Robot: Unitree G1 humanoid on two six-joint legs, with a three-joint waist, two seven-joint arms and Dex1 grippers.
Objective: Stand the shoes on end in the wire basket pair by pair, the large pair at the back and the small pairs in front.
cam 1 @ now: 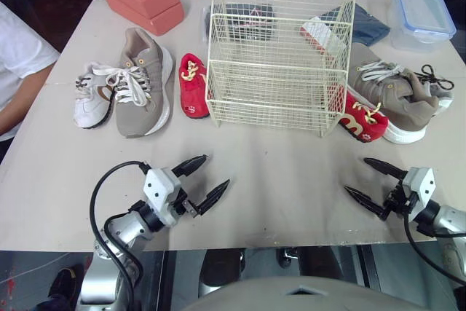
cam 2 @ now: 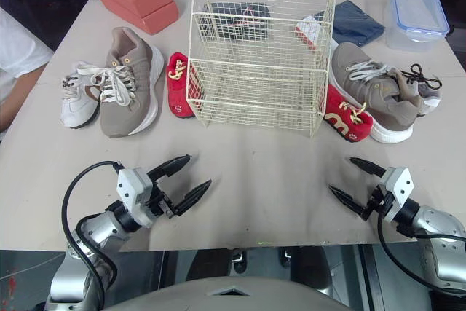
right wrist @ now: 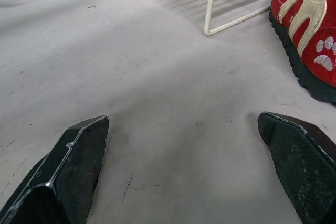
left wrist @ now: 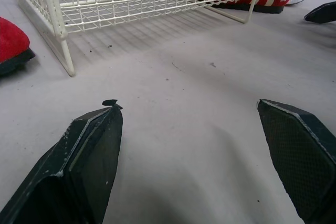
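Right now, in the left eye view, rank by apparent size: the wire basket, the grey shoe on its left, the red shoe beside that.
wire basket
grey shoe
red shoe
All sit similarly far away.

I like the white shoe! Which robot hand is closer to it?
Left. The left gripper is in front of the white shoe; the right gripper is far to the right.

Bare table (cam 1: 277, 172) lies open between and straight ahead of both sets of spread jaws. Farther ahead of the left gripper (cam 1: 217, 169) the wire basket (cam 1: 277, 56) stands in the way, with a red shoe (cam 1: 192, 85) just beside its wall. Ahead of the right gripper (cam 1: 357, 175), a second red shoe (cam 1: 362, 120) lies just beside the basket's corner.
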